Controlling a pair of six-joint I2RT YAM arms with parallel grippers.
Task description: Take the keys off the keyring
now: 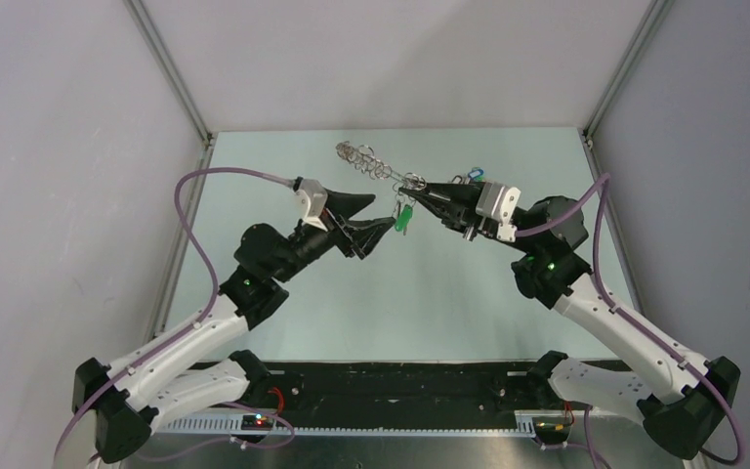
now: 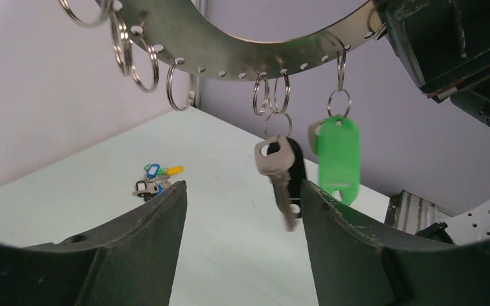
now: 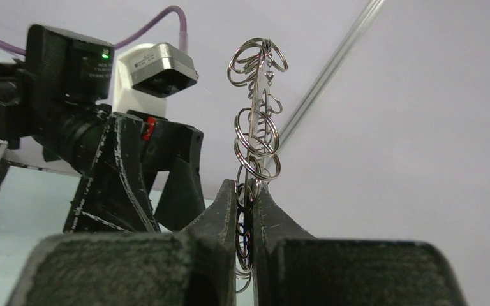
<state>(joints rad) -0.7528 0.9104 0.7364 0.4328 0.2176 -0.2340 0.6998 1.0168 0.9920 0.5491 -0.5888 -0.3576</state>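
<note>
From above, the bench (image 1: 449, 293) is walled left, right and far, with free room mid-surface. The right claw (image 1: 420, 191) holds the keyring (image 1: 371, 164) aloft over the far half. The left claw (image 1: 384, 212), jaws apart, sits just beside the hanging green key (image 1: 403, 217).

Left wrist: the dark key (image 2: 281, 172) and green key dangle between wide-set fingers (image 2: 351, 255), ungripped. A blue-and-yellow bunch (image 2: 155, 180) lies on the bench beyond.

Right wrist: the right claw is pinched narrow on the keyring's edge.
</note>
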